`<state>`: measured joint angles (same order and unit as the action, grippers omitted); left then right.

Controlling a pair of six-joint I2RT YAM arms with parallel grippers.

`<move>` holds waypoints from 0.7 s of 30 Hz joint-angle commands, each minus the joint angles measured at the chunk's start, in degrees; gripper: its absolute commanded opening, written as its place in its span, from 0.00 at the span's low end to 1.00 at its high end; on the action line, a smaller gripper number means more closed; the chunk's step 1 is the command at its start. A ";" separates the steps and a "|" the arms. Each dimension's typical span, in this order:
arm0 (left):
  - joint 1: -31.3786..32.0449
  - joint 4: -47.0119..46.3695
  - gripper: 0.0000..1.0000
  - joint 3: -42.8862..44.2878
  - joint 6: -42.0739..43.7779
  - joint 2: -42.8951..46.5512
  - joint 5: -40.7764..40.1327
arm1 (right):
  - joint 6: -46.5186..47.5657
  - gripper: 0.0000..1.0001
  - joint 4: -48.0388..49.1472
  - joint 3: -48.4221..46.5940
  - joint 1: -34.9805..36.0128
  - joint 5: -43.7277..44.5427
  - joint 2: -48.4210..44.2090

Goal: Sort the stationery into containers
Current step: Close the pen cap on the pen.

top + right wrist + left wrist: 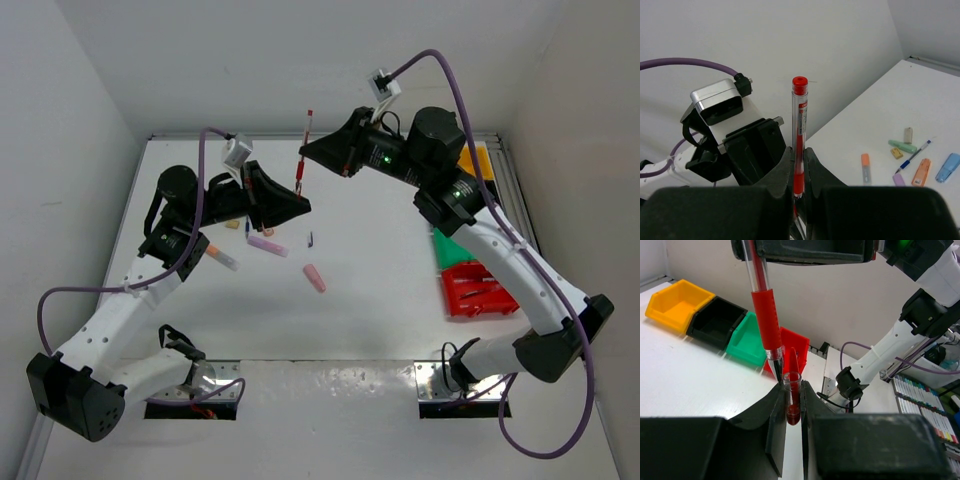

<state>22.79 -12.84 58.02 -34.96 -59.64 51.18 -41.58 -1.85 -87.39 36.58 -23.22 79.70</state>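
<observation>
Right jaws clamp one red pen; left jaws pinch one cap. Beyond stand four bins: yellow, black, green, red.

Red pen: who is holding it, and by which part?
The right gripper clamps the red pen at its barrel beside the red grip; left gripper pinches the cap by its sides.

red pen, yellow bin, black bin, green bin

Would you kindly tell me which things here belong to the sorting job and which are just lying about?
Job: red pen, cap, yellow bin, black bin, green bin, red bin, pink marker, lilac marker.
Lying about: boxed marker set.
</observation>
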 commanded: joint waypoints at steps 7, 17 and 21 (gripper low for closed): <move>-0.28 -0.61 0.00 1.31 0.86 1.28 0.15 | 0.36 0.00 2.02 -3.57 0.42 -0.42 -0.69; -0.37 -0.08 0.00 1.57 1.30 1.19 0.24 | -0.17 0.00 2.02 -4.01 0.34 -1.03 -0.25; -0.55 0.01 0.00 2.01 1.39 0.93 0.33 | -0.17 0.00 2.02 -3.22 0.42 -1.21 -0.42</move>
<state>22.76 -12.03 58.02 -34.30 -59.61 51.18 -41.63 -1.87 -89.19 36.58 -23.31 79.68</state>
